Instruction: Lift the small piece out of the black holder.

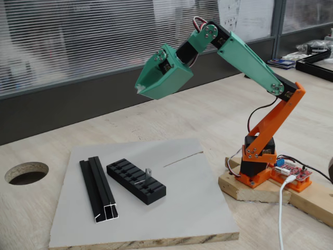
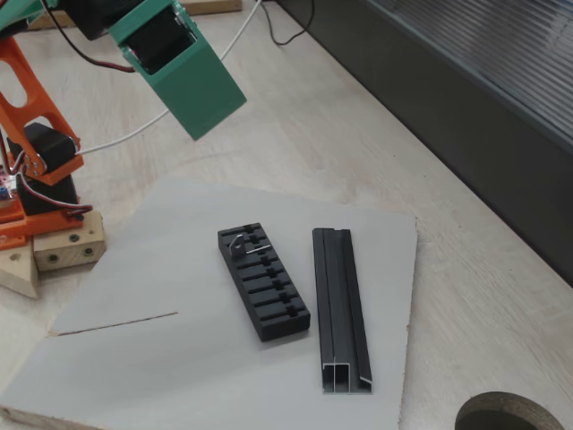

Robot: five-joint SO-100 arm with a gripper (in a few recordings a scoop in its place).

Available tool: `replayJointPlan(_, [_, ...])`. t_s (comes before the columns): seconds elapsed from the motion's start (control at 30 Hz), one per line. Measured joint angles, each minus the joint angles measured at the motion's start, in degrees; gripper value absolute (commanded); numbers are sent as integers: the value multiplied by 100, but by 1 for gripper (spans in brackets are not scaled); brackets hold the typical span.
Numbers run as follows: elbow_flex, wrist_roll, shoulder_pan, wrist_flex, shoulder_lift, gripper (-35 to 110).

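Observation:
The black holder (image 1: 130,176) (image 2: 271,296), a slotted block, lies on a grey board in both fixed views. The small piece (image 1: 148,171) (image 2: 238,242), a tiny silvery tab, stands up from a slot near one end of the holder. My green gripper (image 1: 139,89) (image 2: 209,123) hangs high in the air, well above and apart from the holder, tip pointing down. Its jaws look closed together with nothing between them.
A long black channel rail (image 1: 98,188) (image 2: 339,305) lies beside the holder on the grey board (image 1: 187,208) (image 2: 134,358). The arm's orange base (image 1: 257,166) (image 2: 36,170) sits on a wooden block. A round hole (image 1: 26,173) (image 2: 510,414) is cut in the wooden table.

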Motion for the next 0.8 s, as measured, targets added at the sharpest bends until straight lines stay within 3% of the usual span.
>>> replayJointPlan(0.8, [114, 0, 0, 0, -193, 12])
